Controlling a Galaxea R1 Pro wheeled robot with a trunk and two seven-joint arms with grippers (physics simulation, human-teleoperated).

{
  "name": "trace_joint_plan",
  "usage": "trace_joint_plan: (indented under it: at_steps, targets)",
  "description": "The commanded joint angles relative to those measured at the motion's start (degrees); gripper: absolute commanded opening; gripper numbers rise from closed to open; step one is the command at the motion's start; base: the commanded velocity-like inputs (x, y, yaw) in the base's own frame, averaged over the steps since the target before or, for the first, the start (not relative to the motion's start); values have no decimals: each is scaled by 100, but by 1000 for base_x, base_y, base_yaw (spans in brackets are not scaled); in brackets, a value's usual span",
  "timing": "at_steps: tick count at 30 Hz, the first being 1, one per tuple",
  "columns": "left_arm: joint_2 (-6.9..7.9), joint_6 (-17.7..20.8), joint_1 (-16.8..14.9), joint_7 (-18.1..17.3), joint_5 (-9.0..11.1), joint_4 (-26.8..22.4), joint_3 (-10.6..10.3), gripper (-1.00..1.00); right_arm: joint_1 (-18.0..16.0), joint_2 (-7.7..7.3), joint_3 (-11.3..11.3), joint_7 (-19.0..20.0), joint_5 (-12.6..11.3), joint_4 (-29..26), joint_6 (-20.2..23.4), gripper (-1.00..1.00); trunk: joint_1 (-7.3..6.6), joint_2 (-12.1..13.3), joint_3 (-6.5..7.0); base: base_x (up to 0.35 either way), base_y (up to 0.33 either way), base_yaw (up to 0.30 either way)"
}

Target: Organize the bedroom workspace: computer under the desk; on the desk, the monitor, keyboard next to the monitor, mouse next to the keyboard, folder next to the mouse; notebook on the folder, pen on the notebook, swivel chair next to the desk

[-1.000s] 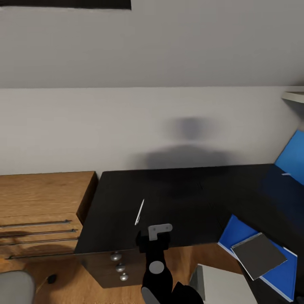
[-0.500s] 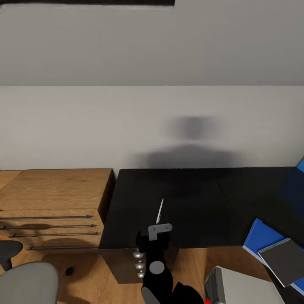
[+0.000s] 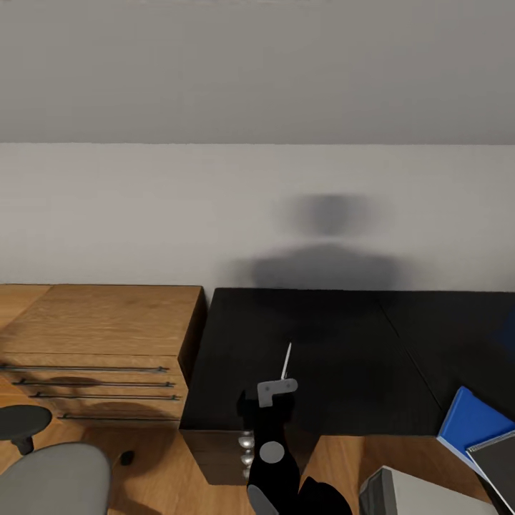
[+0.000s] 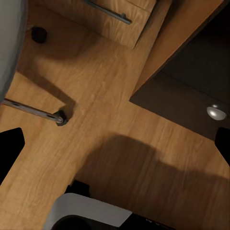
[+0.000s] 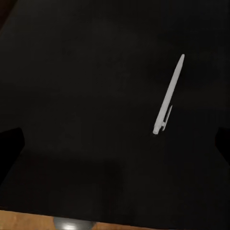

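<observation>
Right gripper [image 3: 275, 392] hangs over the desk's [image 3: 343, 400] near edge, fingers spread wide, holding nothing. Left gripper's fingers likewise wide above wood floor [image 4: 143, 153]. Just beyond, the pen [image 3: 286, 361] lies on bare desktop. Blue folder [image 3: 468, 422] with notebook [image 3: 501, 461] at the right edge. Dresser [image 3: 100, 336] abuts left.

1. You faced a plain pale wall [image 3: 143, 214] with a soft dark shadow [image 3: 325, 247] cast on it.
2. To your left stood a wooden dresser [image 3: 100, 322] with long metal drawer handles [image 3: 86, 369].
3. The floor [image 4: 143, 158] under you was warm wooden plank.
</observation>
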Motion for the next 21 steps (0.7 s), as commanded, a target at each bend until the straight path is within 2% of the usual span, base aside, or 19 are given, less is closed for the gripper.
trace_joint_plan:
  at_steps: [1,6,10,11,17,20,21]
  targets:
    - [7,-35,0,40,56,-13,-43,100,-7,-130,1,-29,31,-8,28,100,2,-6,-7,21,0,20]
    - [11,-38,0,36,55,-15,-47,100,-11,-268,-78,-3,86,49,-86,100,2,-6,-8,10,0,9]
    - [6,-38,0,35,55,-15,-55,100,-23,-369,-286,101,100,244,-243,100,2,-6,-9,3,0,3]
    - [6,-38,0,35,52,-15,-59,100,-38,-414,-483,285,107,436,-338,100,2,-6,-9,1,0,1]
    - [5,-39,-2,34,41,-15,-62,100,-98,-472,-1002,989,126,984,-508,100,2,-6,-9,0,0,0]
    - [-1,-39,-1,34,38,-15,-63,100,-256,-489,-1333,1683,325,1587,-769,100,2,-6,-9,0,0,0]
    - [-2,-39,-1,34,38,-15,-63,100,-283,-490,-1360,1806,363,1728,-837,100,2,-6,-9,0,0,0]
